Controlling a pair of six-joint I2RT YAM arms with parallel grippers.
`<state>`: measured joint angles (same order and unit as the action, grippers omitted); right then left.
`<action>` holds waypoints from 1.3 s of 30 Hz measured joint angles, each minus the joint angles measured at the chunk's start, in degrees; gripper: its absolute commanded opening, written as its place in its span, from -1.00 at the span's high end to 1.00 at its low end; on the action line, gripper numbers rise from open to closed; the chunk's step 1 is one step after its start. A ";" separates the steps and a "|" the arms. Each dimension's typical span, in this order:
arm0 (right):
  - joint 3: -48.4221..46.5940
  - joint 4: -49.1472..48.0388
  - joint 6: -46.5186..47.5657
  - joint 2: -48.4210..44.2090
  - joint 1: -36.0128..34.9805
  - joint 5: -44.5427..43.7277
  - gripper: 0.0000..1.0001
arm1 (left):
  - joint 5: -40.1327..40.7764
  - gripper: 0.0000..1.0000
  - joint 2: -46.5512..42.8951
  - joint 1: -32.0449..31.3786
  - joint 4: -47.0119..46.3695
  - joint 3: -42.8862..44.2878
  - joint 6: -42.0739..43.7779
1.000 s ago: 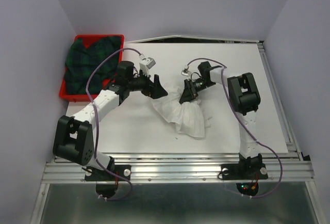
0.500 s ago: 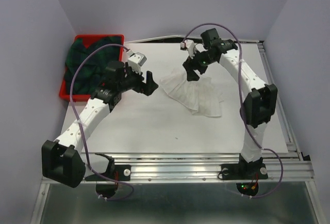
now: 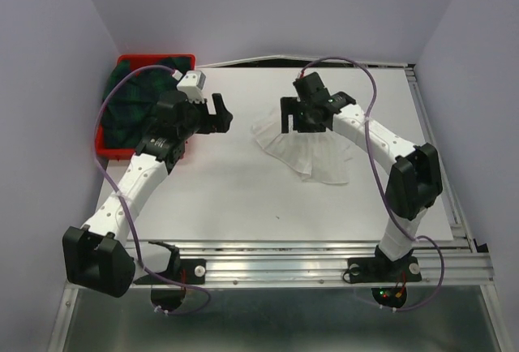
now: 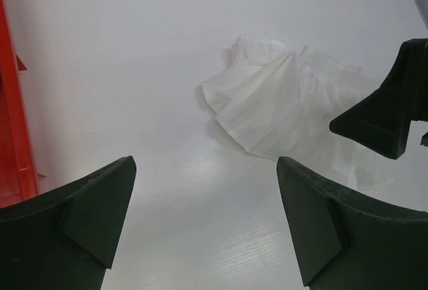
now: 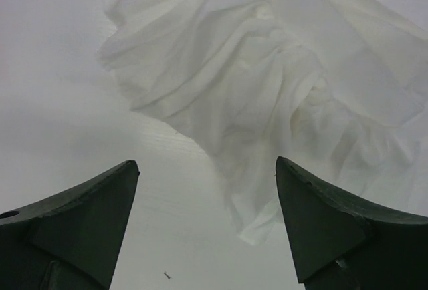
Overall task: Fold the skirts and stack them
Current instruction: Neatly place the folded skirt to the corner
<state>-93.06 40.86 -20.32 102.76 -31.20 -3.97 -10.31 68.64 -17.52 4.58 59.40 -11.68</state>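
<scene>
The white skirt [image 3: 312,153] lies crumpled and spread on the white table right of centre. It also shows in the left wrist view [image 4: 281,103] and the right wrist view [image 5: 267,83]. My right gripper [image 3: 302,115] hovers open and empty over the skirt's far left edge, jaws wide in its wrist view [image 5: 207,216]. The green-and-navy plaid skirt [image 3: 134,105] lies bunched in the red tray [image 3: 154,58] at the far left. My left gripper [image 3: 219,113] is open and empty [image 4: 204,216] over bare table between the tray and the white skirt.
The red tray's edge [image 4: 13,123] shows at the left of the left wrist view. One right finger [image 4: 388,113] shows at that view's right edge. The table's metal rail [image 3: 276,267] runs along the near edge.
My right gripper carried the white skirt farther back and right, then let it go and now stands open above it. My left gripper moved back and left toward the tray.
</scene>
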 measured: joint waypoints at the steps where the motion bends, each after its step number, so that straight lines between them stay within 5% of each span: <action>1: 0.66 -0.59 -2.56 0.96 0.02 -2.51 -0.77 | 0.50 -0.97 0.28 0.07 0.02 0.00 -0.35; 9: 6.01 -10.60 -8.79 8.20 0.02 -18.14 -0.59 | 2.32 -0.97 1.62 0.39 0.04 0.00 -1.31; 15: 6.69 -18.08 -3.39 16.52 2.03 -19.58 -0.57 | 2.84 -0.97 2.54 0.39 0.20 0.00 -0.70; 20: 9.94 -22.99 6.69 15.26 8.81 -12.74 -0.71 | 2.16 -0.97 2.99 0.72 1.53 0.17 2.29; 28: 10.21 -22.73 30.49 14.05 29.55 0.15 -0.87 | -2.51 -0.97 6.27 0.79 3.13 1.62 7.91; 39: -12.48 -18.82 47.78 29.07 38.36 11.67 -0.98 | -5.90 -0.97 6.99 0.87 4.92 2.64 12.76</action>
<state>-105.54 22.04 27.46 131.83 7.16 7.70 -16.21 75.64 -16.64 9.50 62.04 1.08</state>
